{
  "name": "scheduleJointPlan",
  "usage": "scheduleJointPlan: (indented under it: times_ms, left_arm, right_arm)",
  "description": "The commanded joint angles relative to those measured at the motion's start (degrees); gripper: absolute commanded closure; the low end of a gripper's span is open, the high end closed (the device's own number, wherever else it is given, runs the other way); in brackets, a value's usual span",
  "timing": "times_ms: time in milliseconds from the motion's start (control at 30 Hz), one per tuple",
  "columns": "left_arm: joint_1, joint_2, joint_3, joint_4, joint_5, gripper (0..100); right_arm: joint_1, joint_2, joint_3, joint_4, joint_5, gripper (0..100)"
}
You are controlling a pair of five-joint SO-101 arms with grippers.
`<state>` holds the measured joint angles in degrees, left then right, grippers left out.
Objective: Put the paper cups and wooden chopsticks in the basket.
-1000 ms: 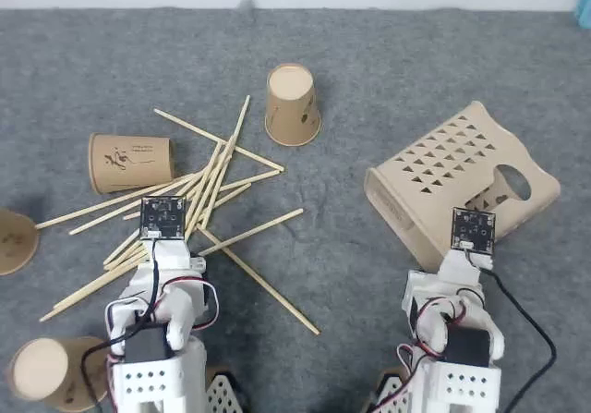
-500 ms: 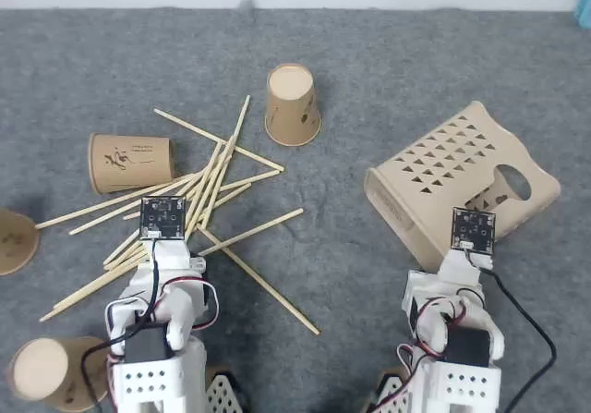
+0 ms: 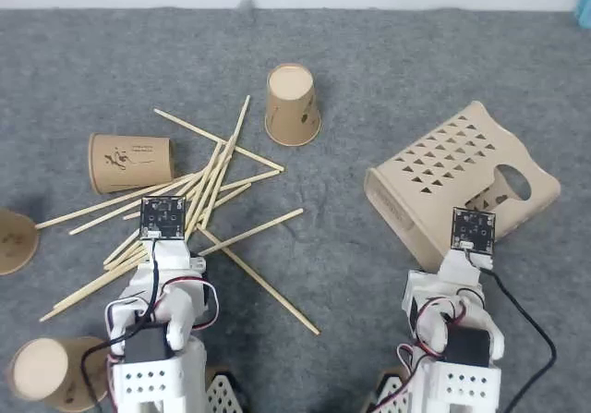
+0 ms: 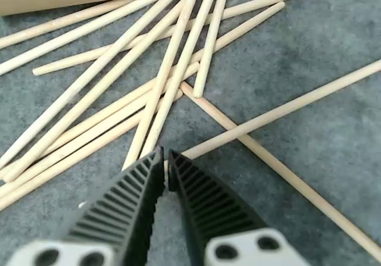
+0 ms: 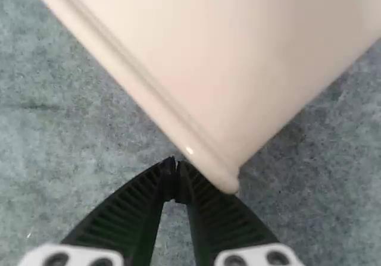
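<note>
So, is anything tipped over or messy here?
Yes. The basket looks tipped onto its side instead of standing upright. One paper cup is lying on its side, and the chopsticks are scattered in a crisscross heap beside it.

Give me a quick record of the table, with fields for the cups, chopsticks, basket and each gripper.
cups: four outside the basket: standing cup, cup on its side, cup at the left edge, cup beside the left arm's base
chopsticks: scattered loose, left of centre
basket: tipped on its side, on the right
left gripper: jaws shut, over the chopsticks, holding nothing
right gripper: jaws shut, at the basket's rim
</note>
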<state>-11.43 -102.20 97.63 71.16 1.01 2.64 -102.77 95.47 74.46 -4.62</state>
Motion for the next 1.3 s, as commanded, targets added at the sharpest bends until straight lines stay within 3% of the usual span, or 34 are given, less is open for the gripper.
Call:
scheduleJointPlan:
  times_ms: [0, 567, 833, 1067, 1267]
  left_arm:
    - [0.53, -0.53, -1.1, 0.0, -0.44, 99]
    - [0.79, -0.53, -12.35, -10.46, -0.26, 98]
    - [12.66, -0.44, -12.88, -11.69, -0.35, 98]
    - [13.54, 0.35, -22.46, -11.69, 2.2, 98]
    - [13.54, 16.09, -34.68, -12.57, 4.92, 98]
  right_arm:
    - [1.01, -1.01, 0.97, 0.4, 0.26, 99.1]
    - [0.57, -1.01, 0.88, 0.48, 0.44, 98.9]
    - [0.92, -1.01, -3.6, 2.07, 3.43, 99.0]
    - [0.66, -1.01, -4.84, 1.54, 5.01, 98.9]
    - [0.48, -1.01, -5.01, -2.59, 4.92, 98.9]
